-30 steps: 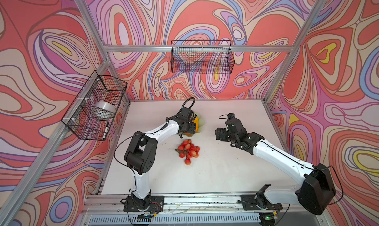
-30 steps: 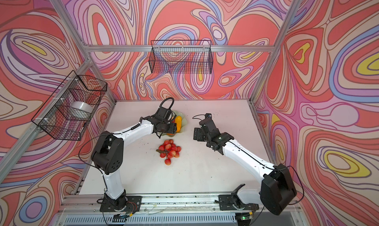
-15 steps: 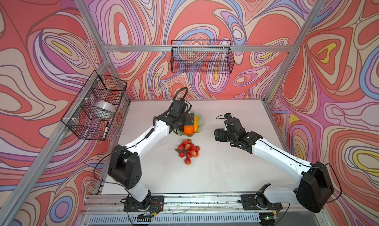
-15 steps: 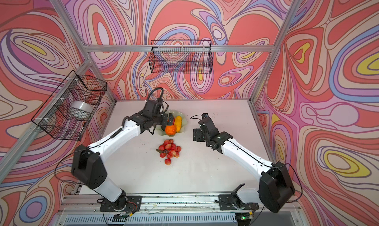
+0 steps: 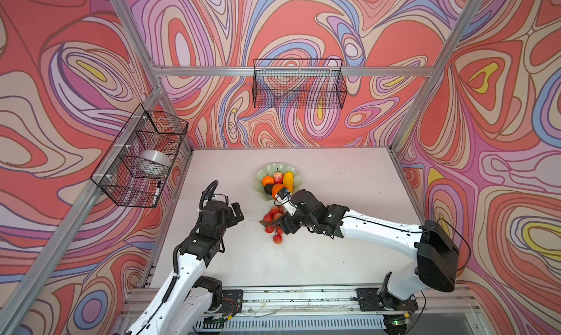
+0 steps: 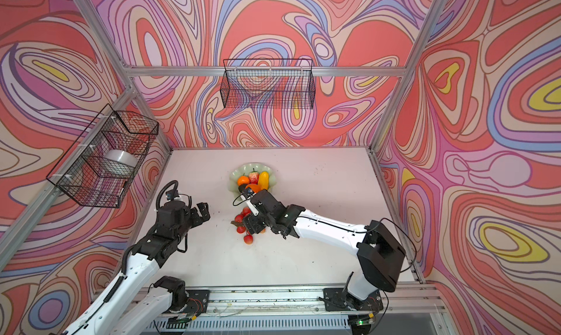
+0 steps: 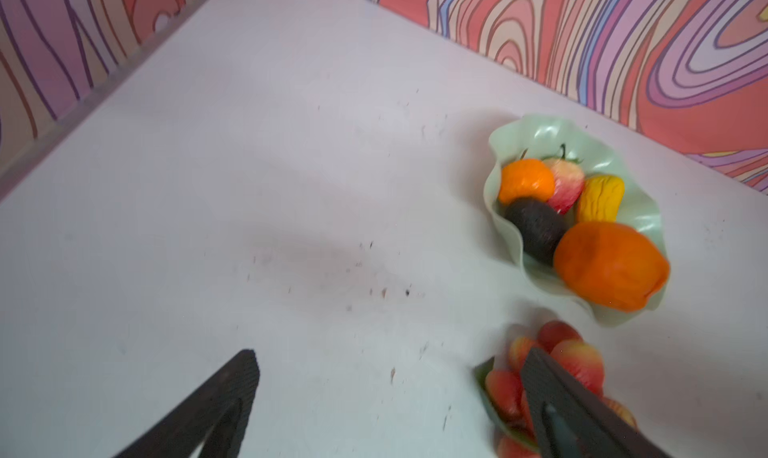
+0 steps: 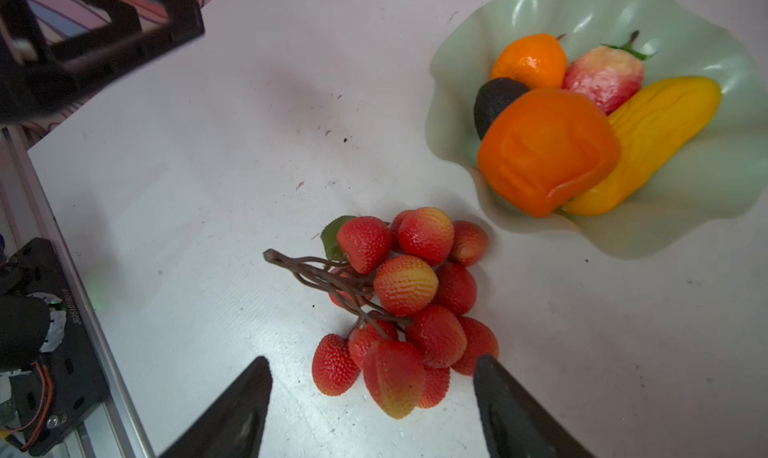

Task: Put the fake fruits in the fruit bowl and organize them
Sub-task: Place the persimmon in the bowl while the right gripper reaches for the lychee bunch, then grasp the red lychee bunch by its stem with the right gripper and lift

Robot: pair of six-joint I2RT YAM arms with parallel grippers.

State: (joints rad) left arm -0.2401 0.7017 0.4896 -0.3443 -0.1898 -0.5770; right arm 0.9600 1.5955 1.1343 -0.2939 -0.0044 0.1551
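The pale green fruit bowl (image 5: 261, 172) (image 6: 237, 175) (image 7: 536, 128) (image 8: 590, 7) sits mid-table and holds two orange fruits (image 8: 544, 148), a strawberry-like fruit (image 8: 600, 78), a yellow oblong piece (image 8: 660, 132) and a dark avocado (image 8: 492, 99). The red lychee bunch (image 5: 277, 238) (image 6: 248, 239) (image 8: 407, 285) (image 7: 577, 358) lies on the table just in front of the bowl. My right gripper (image 5: 284, 224) (image 6: 253, 224) (image 8: 372, 363) hangs open over the bunch, its fingers on either side of the nearest lychees without touching them. My left gripper (image 5: 236, 211) (image 6: 202, 212) (image 7: 390, 355) is open and empty, left of the bunch.
A black wire basket (image 5: 299, 84) hangs on the back wall. Another wire basket (image 5: 133, 178) on the left wall holds a white round object (image 5: 154, 160). An aluminium rail (image 5: 288, 294) with both arm bases runs along the table's front edge.
My left gripper opened at the bowl, left an orange fruit there and pulled back to the front left. My right gripper moved from beside the bowl to over the lychee bunch.
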